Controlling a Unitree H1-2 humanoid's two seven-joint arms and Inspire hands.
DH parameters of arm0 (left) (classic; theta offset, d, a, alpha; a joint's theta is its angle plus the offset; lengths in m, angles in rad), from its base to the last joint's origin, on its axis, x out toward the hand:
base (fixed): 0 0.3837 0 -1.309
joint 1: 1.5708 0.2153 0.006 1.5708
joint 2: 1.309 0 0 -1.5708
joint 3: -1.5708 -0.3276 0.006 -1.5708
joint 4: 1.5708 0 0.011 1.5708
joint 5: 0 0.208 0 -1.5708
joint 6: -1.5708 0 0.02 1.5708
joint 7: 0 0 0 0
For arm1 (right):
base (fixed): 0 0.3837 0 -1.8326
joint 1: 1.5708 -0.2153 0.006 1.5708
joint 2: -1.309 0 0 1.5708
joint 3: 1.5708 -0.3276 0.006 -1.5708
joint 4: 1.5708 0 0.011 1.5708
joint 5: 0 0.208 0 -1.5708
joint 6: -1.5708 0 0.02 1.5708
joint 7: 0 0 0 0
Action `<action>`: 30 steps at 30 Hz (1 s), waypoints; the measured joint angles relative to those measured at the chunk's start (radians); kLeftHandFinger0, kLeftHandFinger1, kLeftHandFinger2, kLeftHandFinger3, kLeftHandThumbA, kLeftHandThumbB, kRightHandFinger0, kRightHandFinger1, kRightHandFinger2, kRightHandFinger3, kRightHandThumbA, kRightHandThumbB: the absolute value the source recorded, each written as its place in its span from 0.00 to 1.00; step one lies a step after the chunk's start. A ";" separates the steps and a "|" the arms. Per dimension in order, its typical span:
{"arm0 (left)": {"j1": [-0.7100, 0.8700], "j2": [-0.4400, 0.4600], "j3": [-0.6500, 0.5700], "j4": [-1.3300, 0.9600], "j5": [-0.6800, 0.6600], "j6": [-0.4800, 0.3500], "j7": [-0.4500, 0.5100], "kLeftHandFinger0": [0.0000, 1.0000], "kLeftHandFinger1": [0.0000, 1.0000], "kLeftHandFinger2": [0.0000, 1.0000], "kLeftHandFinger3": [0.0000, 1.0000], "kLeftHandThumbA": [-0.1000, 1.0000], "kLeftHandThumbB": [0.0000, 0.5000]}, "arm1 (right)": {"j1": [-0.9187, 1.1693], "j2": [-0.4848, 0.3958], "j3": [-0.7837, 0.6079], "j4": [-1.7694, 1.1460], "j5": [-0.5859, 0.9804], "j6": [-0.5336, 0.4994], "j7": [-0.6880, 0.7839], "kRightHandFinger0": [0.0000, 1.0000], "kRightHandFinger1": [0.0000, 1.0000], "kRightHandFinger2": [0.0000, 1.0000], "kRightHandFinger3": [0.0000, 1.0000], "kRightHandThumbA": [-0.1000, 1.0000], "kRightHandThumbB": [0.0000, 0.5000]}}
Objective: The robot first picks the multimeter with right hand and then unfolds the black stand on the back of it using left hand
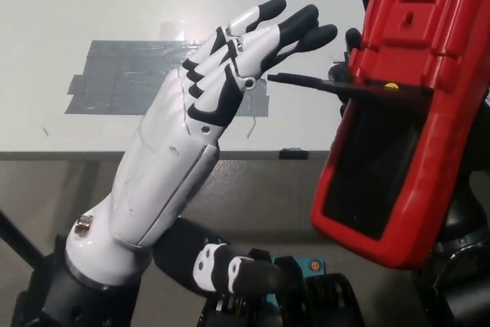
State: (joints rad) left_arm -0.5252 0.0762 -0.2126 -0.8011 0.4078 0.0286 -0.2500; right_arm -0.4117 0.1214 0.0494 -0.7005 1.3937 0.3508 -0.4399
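Grey tape (122,78) is seen stuck in overlapping strips on the white bench (92,5) at the far left. Above and to the right of it the white left hand (222,82) is raised over the bench edge, with its dark-tipped fingers (302,28) stretched out straight and slightly spread, nothing being held. The fingers are pointed toward the right, and their tips are placed just above the free end of the black stand (337,87); whether they touch it cannot be told. The stand is shown as a thin black bar swung out from the back of the multimeter (402,112) and pointing left, toward the left hand. The red multimeter is held up off the bench at the right of the view, tilted, with its back turned to the camera and a dark recess visible below the stand's hinge. It is gripped from behind by the black right hand (360,17), of which only fingertips are seen over the upper left edge of the red case.
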 measured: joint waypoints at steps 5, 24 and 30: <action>0.000 -0.004 -0.002 0.000 0.001 -0.004 -0.002 1.00 0.87 0.88 1.00 1.00 0.84 | 0.000 0.000 0.000 -0.004 0.001 -0.008 -0.009 0.00 0.00 0.00 0.16 0.00 0.24; 0.022 -0.009 -0.019 -0.031 -0.049 -0.014 -0.014 1.00 0.74 0.79 1.00 1.00 0.90 | -0.003 0.002 -0.003 0.002 0.001 -0.059 -0.016 0.00 0.00 0.73 0.98 0.00 0.16; 0.034 -0.016 -0.024 -0.031 -0.048 -0.037 -0.014 1.00 0.73 0.76 1.00 1.00 0.87 | -0.019 0.002 -0.003 0.006 0.001 -0.065 -0.017 0.00 0.00 0.61 0.87 0.00 0.15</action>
State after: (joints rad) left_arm -0.4911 0.0607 -0.2361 -0.8324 0.3595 -0.0084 -0.2643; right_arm -0.4304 0.1237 0.0463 -0.6947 1.3951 0.2858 -0.4566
